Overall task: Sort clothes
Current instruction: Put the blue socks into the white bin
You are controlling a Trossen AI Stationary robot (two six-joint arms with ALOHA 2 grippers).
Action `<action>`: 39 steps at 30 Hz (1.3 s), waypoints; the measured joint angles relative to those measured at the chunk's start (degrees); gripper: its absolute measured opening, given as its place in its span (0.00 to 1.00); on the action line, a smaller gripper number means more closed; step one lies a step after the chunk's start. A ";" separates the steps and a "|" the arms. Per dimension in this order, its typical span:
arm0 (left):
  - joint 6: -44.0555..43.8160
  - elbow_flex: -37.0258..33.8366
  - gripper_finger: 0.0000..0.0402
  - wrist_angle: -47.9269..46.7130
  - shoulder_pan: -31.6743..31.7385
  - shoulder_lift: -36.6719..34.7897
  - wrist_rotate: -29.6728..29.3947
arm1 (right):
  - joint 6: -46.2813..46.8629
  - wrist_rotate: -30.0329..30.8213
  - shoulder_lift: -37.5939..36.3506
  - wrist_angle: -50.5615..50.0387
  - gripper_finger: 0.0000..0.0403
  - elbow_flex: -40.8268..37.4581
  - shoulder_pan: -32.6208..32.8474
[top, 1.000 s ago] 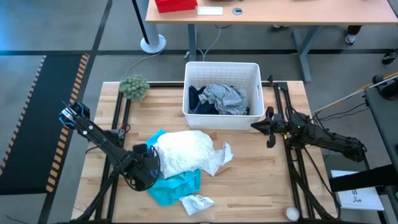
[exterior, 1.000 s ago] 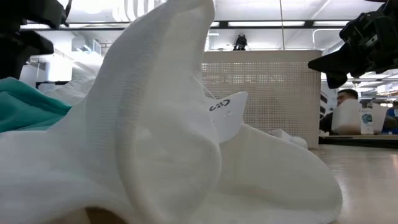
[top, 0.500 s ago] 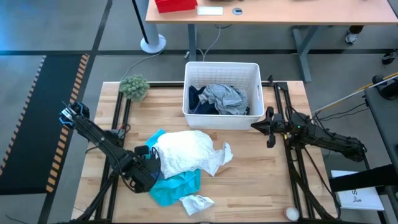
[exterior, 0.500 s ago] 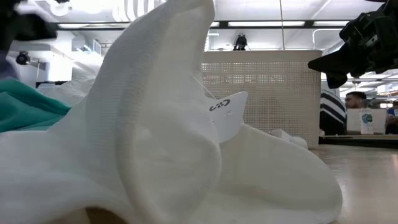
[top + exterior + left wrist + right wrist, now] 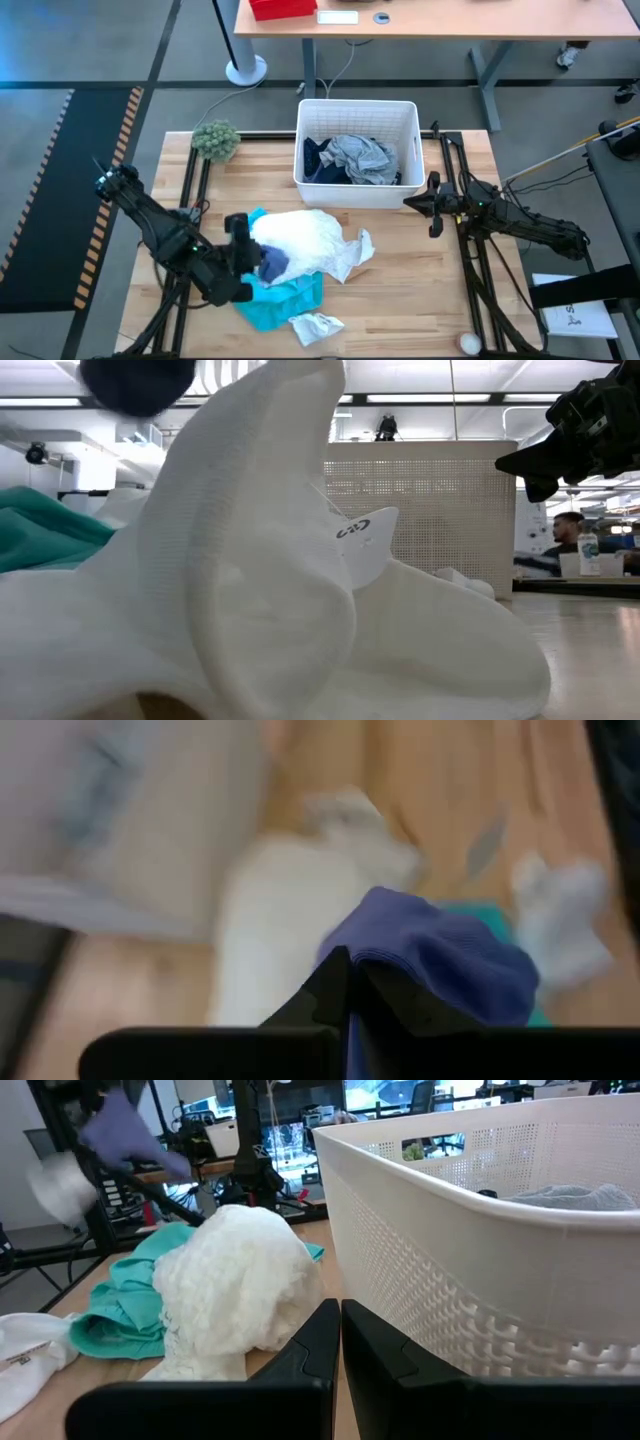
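My left gripper is shut on a small blue cloth at the left edge of a white garment. That garment lies heaped on a turquoise garment. One white sock lies by the near edge, and it fills the low view. A second white piece lies right of the heap. Navy and grey garments lie inside the white bin. My right gripper hovers shut, right of the bin, holding nothing. My left gripper pinches the small blue cloth between its two fingers. The cloth bunches over and past the fingertips. In the right wrist view it hangs as a blurred blue shape well above the table. Which edge or layer is held does not show.
A fuzzy green ball sits at the table's far left corner. Dark rails run along both sides of the wooden table. A small ball lies at the near right. People sit at desks beyond the table.
My left gripper has shut on the small blue cloth at the white garment's left edge. It has risen with it and tipped, drawing the cloth out and clear of the table. The white and turquoise garments stay where they were.
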 joint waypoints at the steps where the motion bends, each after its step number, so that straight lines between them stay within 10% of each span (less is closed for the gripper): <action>1: 1.43 1.05 0.00 0.30 0.16 0.00 -3.10 | 0.00 0.00 0.00 0.00 0.00 0.00 0.00; 6: 8.81 3.96 0.00 4.53 3.29 -0.02 -14.27 | 0.00 0.00 0.00 0.00 0.00 0.00 0.00; 18: 26.41 2.29 0.00 23.11 19.50 -0.04 -13.28 | 0.00 0.00 0.00 0.00 0.00 0.00 0.02; 31: 37.71 -5.46 0.00 52.32 44.72 0.36 14.29 | 0.00 0.00 0.00 0.00 0.00 0.00 0.00; 39: 36.11 -9.39 0.00 59.42 53.32 4.72 17.56 | 0.00 0.00 0.04 0.00 0.00 0.00 0.00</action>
